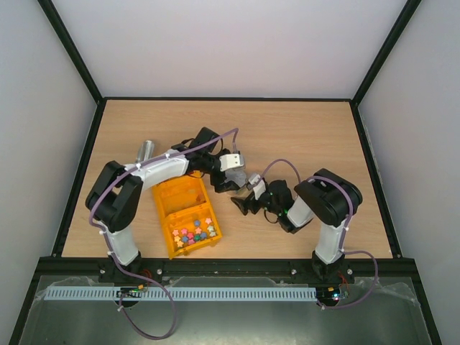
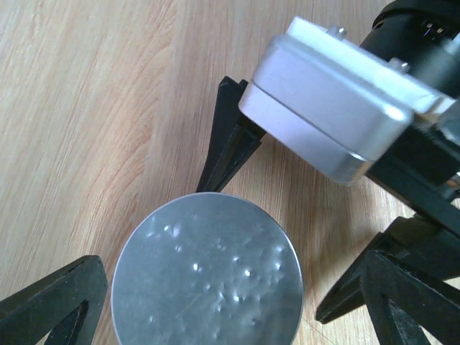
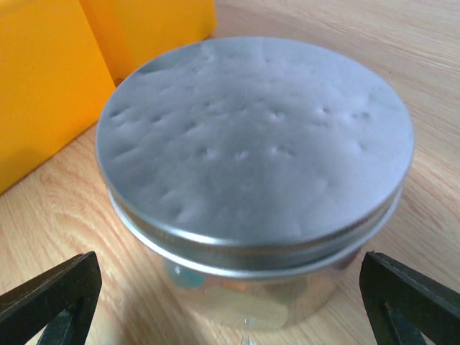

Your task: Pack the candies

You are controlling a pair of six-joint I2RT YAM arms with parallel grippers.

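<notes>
Between spread right fingers [image 3: 50, 302]: lidded jar [image 3: 251, 144], candies [image 3: 244, 310] inside.

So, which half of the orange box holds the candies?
The near half, lower in the top view: colourful candies lie in it. The far half shows only bare orange.

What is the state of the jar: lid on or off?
Lid on. The dimpled metal lid sits flat over the clear jar, covering its mouth; whether it is screwed tight cannot be told.
</notes>
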